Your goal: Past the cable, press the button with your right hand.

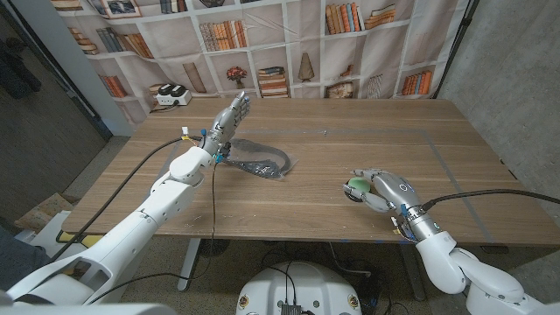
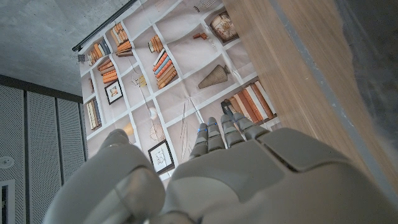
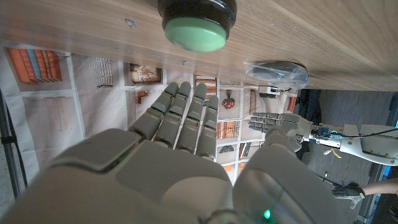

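Backdrop: printed bookshelf wall behind wooden desk [image 1: 350, 131].
Button [image 1: 355, 186]: just beside right robot hand [image 1: 378, 188], at its 9 o'clock.
Right robot hand: fingers apart, holding nothing.
Left robot hand [image 1: 229, 120]: raised, empty, well apart beyond bagged cable [image 1: 262, 162].

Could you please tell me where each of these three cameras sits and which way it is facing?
Head view: on the robot's head, looking down at the table, both arms, left hand, right hand.
Left wrist view: along the left hand's palm toward the bookshelf backdrop.
Right wrist view: along the right hand's palm toward the green button.
Shared: head and right wrist views show the button and bagged cable.
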### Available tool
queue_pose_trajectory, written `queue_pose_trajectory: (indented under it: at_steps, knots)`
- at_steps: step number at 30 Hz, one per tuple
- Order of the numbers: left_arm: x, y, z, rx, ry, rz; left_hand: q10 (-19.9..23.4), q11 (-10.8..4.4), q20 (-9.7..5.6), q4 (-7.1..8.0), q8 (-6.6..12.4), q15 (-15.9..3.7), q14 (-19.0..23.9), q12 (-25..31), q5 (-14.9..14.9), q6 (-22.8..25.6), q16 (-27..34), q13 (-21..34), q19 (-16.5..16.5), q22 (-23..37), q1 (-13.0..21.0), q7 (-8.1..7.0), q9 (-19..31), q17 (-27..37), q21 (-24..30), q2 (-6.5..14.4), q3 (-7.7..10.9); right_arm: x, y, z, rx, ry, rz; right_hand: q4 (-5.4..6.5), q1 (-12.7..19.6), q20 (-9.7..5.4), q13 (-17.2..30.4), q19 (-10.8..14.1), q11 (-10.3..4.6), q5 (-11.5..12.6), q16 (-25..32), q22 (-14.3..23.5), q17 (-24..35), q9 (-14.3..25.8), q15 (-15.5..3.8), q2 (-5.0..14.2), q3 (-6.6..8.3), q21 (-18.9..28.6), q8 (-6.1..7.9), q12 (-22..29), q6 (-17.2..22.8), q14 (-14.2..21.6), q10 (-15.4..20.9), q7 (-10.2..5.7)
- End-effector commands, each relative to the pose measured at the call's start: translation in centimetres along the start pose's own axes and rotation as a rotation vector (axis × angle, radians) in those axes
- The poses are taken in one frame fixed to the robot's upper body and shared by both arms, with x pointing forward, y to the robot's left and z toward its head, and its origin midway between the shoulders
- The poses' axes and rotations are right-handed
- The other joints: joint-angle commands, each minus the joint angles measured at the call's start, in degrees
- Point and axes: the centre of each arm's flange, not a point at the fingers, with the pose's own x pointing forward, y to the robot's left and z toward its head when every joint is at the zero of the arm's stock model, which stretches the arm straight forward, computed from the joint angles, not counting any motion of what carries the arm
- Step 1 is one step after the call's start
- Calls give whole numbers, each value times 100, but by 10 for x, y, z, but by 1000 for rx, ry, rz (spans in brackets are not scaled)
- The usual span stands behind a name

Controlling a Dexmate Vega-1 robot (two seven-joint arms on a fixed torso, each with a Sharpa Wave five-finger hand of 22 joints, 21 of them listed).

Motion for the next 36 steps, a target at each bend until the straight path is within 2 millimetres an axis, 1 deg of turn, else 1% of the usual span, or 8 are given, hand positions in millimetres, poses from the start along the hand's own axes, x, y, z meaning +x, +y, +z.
queue_pose_trajectory:
  at_steps: [1, 2, 4, 8, 10, 13, 28, 36]
  knots:
    - [1, 1, 1, 0, 1, -7, 13, -3, -87, 7, -18, 20, -14, 7, -15, 9, 1, 13, -46, 32, 14, -17, 25, 12, -1, 31, -15, 1, 8, 0, -39, 15, 31, -47, 35, -391, 7, 86, -72, -24, -55, 32, 1, 19, -391, 50, 17, -29, 64, 56, 145, -7, 147, -31]
    - [1, 2, 1, 0, 1, -6, 14, -5, -87, 7, -18, 20, -15, 7, -16, 8, 1, 13, -46, 32, 14, -16, 25, 12, 0, 32, -15, 1, 8, 0, -40, 18, 34, -53, 37, -404, 7, 105, -58, -32, -46, 33, -1, 18, -410, 52, 18, -31, 68, 80, 180, 37, 231, -47]
    - [1, 2, 1, 4, 4, -4, 13, 2, -89, 7, -18, 23, -15, 7, -17, 8, 1, 13, -47, 32, 15, -18, 25, 12, -1, 33, -17, 0, 9, -1, -40, 26, 39, -57, 37, -408, 6, 125, -73, -39, -35, 34, -2, 17, -444, 54, 19, -32, 85, 83, 248, 88, 263, -63]
    - [1, 2, 0, -1, 4, -3, 7, 18, -88, 7, -18, 19, -15, 5, -19, 11, 1, 13, -45, 32, 17, -20, 25, 12, 0, 36, -20, -1, 11, -2, -48, 39, 50, -61, 37, -420, 5, 163, -91, -47, -24, 35, -3, 16, -445, 57, 19, -28, 95, 81, 304, 145, 284, -62]
    - [1, 1, -1, -3, 3, -6, 13, -12, -90, 7, -18, 21, -13, 7, -21, 12, 3, 13, -44, 32, 19, -18, 25, 12, 0, 38, -22, -2, 12, -3, -45, 45, 52, -64, 36, -416, 5, 173, -79, -52, -18, 36, -4, 15, -451, 57, 19, -30, 96, 90, 326, 178, 324, -59]
    - [1, 0, -1, 0, 3, -8, 12, 1, -88, 6, -21, 20, -14, 7, -23, 6, 3, 13, -44, 32, 22, -11, 25, 12, 0, 40, -24, -2, 13, -3, -53, 47, 57, -68, 36, -419, 4, 199, -111, -60, -14, 37, -5, 15, -444, 61, 20, -30, 102, 93, 371, 216, 357, -45]
    - [0, -1, -4, -4, 13, -2, 24, -10, -76, 2, -21, 27, -4, 12, -33, 9, 8, 13, -52, 32, 39, -17, 25, 11, -3, 52, -34, -2, 16, -8, -70, 62, 79, -81, 45, -418, 4, 222, -104, -74, -29, 38, -8, 13, -455, 69, 27, -41, 89, 84, 397, 237, 388, -60]
    - [0, -2, -4, -9, 10, -1, 12, -6, -72, 0, -24, 29, -11, 7, -37, 1, 6, 13, -58, 32, 46, -21, 25, 10, -5, 57, -38, -3, 19, -10, -66, 68, 91, -99, 91, -425, 3, 255, -112, -79, -28, 40, -10, 13, -454, 128, 67, -43, 84, 83, 425, 283, 426, -60]
